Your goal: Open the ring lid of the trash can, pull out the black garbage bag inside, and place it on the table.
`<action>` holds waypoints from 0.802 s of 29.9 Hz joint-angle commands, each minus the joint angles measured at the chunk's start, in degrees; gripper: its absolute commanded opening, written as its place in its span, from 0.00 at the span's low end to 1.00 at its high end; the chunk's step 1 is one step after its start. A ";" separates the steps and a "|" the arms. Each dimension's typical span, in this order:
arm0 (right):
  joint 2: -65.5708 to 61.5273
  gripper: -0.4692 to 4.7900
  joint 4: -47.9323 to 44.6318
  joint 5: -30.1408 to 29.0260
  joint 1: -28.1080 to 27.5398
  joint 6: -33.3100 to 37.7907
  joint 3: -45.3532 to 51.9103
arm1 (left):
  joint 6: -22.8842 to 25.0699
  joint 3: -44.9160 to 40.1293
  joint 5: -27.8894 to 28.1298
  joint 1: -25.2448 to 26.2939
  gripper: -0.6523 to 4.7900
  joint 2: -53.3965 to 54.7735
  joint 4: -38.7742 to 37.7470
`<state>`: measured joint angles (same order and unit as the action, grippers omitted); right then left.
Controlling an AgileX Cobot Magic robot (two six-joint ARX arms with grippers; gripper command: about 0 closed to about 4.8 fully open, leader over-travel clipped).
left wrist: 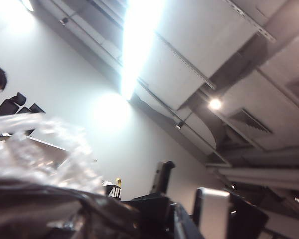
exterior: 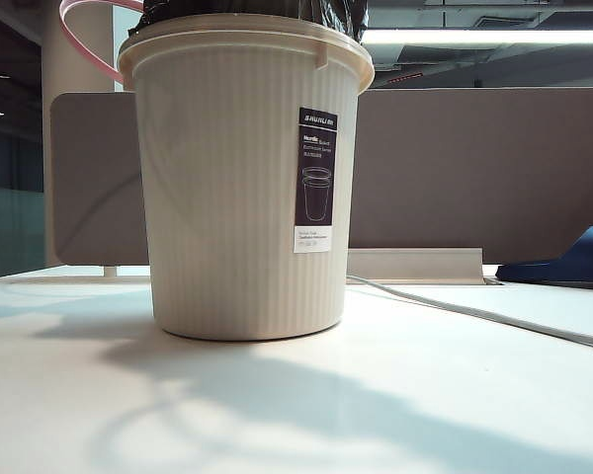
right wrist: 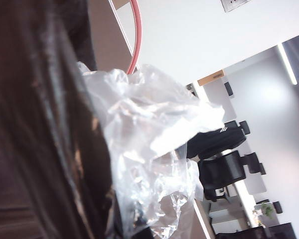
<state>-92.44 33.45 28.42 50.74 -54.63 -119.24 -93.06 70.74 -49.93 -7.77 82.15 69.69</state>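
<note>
The black garbage bag point(exterior: 252, 14) bulges from the mouth of the trash can point(exterior: 242, 188), which stands upright on the white worktop point(exterior: 277, 415). The ring lid point(exterior: 87, 39) is swung up at the can's left rim, tilted. In the right wrist view, crinkled glossy bag film point(right wrist: 139, 149) covers the left and middle of the frame directly against the right hand; its fingers are not visible, and whether they are apart cannot be told. The left hand sits at the bag's top point(left wrist: 50, 209); its fingers are partly apart.
</note>
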 commanded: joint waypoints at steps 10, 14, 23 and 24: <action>0.50 0.08 -4.81 1.46 0.09 -4.00 -6.78 | 1.66 2.82 -3.26 -0.02 0.52 -0.35 -2.80; 0.50 0.08 -5.05 1.51 0.02 -6.32 -9.18 | 2.25 2.82 -3.26 -0.02 0.52 -0.35 -2.75; 0.52 0.08 -5.46 2.36 0.00 -8.39 -12.90 | 2.23 2.82 -5.01 -0.02 0.52 -0.44 -2.73; 0.52 0.08 -5.46 2.43 0.00 -8.46 -13.38 | 2.23 2.82 -5.01 -0.02 0.52 -0.44 -2.73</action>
<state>-92.44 30.30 30.24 50.76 -62.72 -131.55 -91.09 73.34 -54.50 -7.77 82.06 66.22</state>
